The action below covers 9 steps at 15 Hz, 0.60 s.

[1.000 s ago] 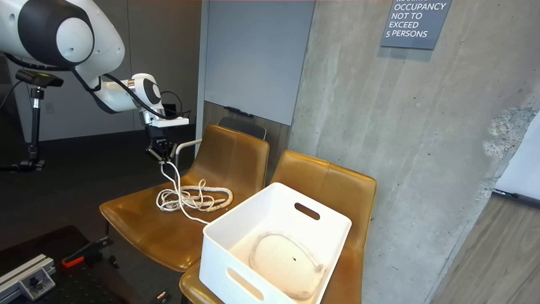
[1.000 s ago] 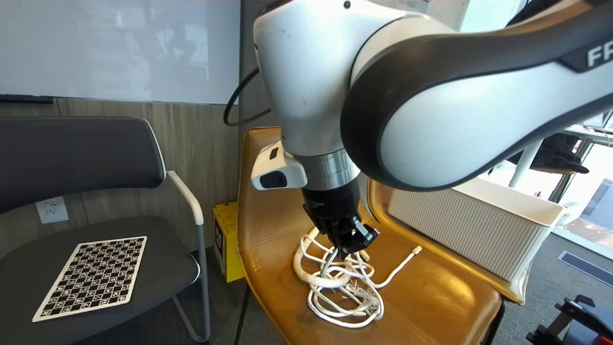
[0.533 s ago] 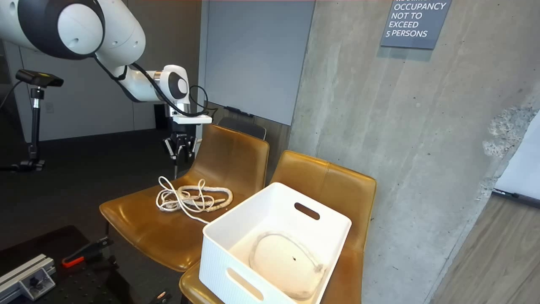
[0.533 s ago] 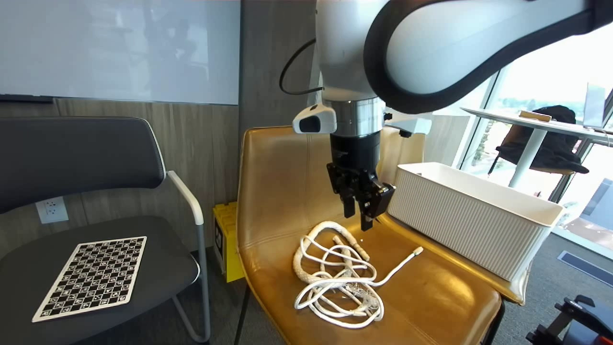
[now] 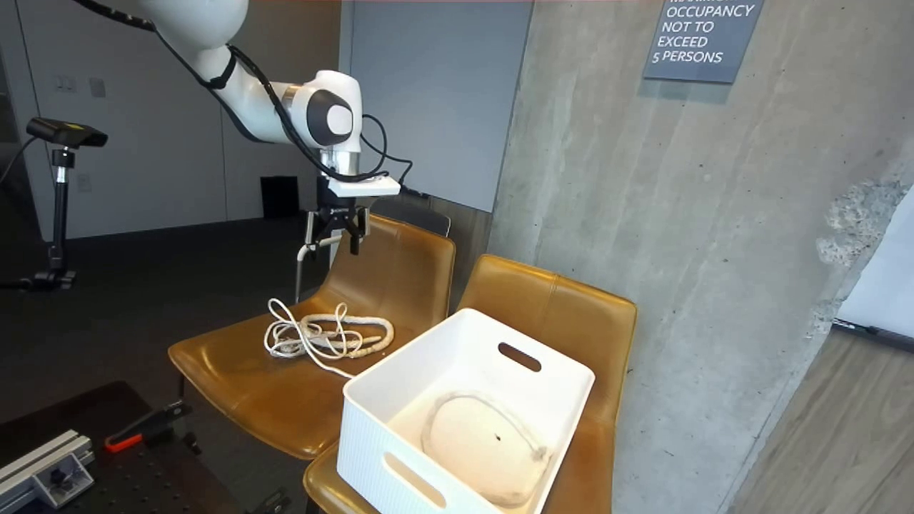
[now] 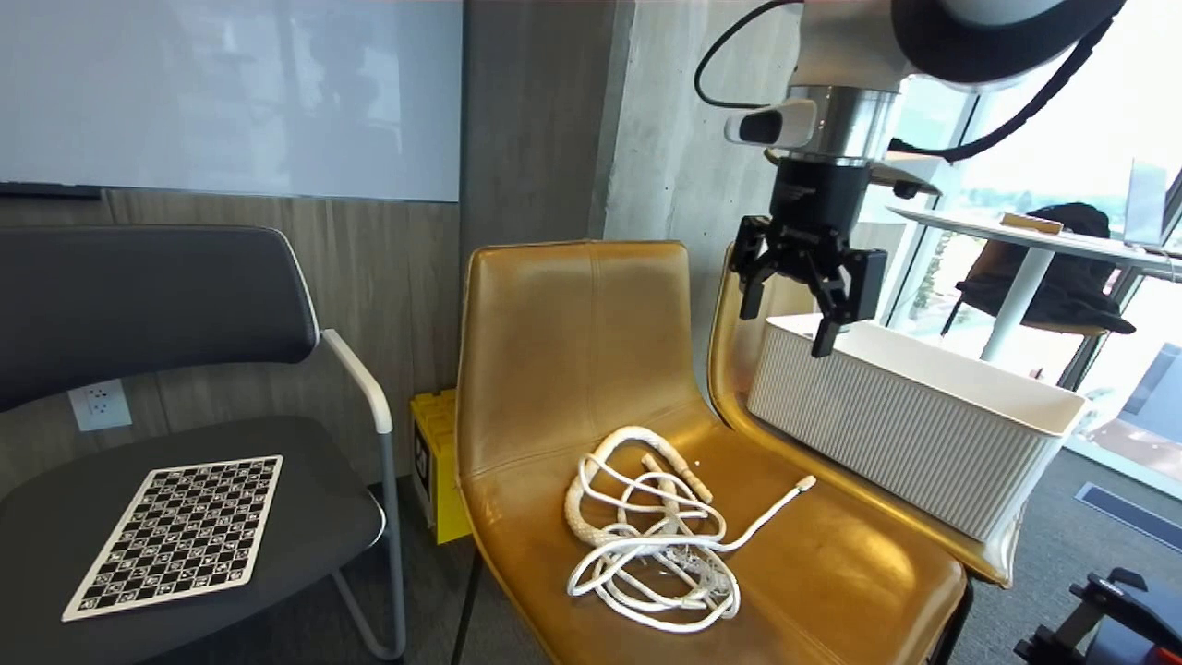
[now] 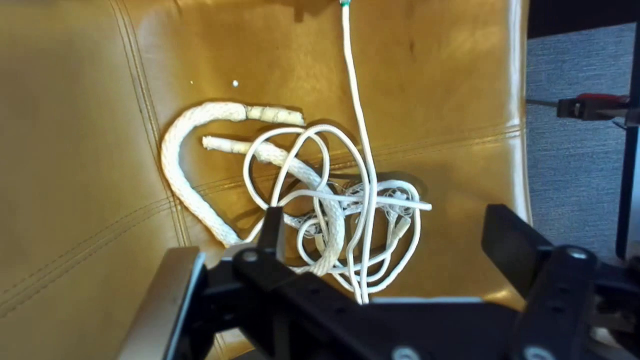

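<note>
Gripper [image 7: 387, 232] at the bottom, jaws wide apart, tan leather seat [image 7: 450, 170] with stitched seams [image 7: 142, 85] behind. White cord [image 7: 371, 200] tangled on the seat: overlapping loops, frayed strands [image 7: 398, 196] on the right side, one length running up to the top edge, green at its tip. Thick white rope [image 7: 190, 196] curves round on the left; two wrapped ends near each other, upper pointing right, lower pointing left. Cord crosses over it. Lower bend hidden by the gripper, so can't tell if one rope or two. Small white speck [image 7: 235, 83] above the rope. Right edge: blue-grey carpet [image 7: 575, 185], red-and-black item [image 7: 592, 106].
</note>
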{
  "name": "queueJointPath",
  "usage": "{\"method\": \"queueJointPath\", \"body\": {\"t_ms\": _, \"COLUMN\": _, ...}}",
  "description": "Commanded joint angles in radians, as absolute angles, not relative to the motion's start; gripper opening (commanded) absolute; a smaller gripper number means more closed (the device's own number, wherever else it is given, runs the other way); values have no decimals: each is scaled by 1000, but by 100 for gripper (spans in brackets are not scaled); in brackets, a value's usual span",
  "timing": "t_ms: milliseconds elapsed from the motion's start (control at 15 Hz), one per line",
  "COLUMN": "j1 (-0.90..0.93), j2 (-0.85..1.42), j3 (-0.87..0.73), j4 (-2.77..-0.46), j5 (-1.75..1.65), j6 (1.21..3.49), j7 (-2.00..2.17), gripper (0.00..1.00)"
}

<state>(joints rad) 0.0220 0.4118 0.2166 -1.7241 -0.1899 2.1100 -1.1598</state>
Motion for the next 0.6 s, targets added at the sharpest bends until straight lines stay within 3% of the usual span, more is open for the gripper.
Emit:
{"method": "queueJointPath", "body": {"t_ms": 0, "j1": -48, "j2": 212, "j3": 180, "j4": -1972, "j5": -156, "j6": 2250, "j7": -1302, "gripper": 100}}
{"method": "queueJointPath", "body": {"t_ms": 333, "j1": -127, "j2": 20, "j3": 71, "j4": -2185, "j5": -127, "j6": 2339, "j7": -1553, "gripper": 100}}
{"method": "queueJointPath", "body": {"t_ms": 533, "j1": -101, "j2": 51, "j3": 25, "j4": -2144, "j5": -138, "j6": 2300, "j7": -1536, "gripper": 100}}
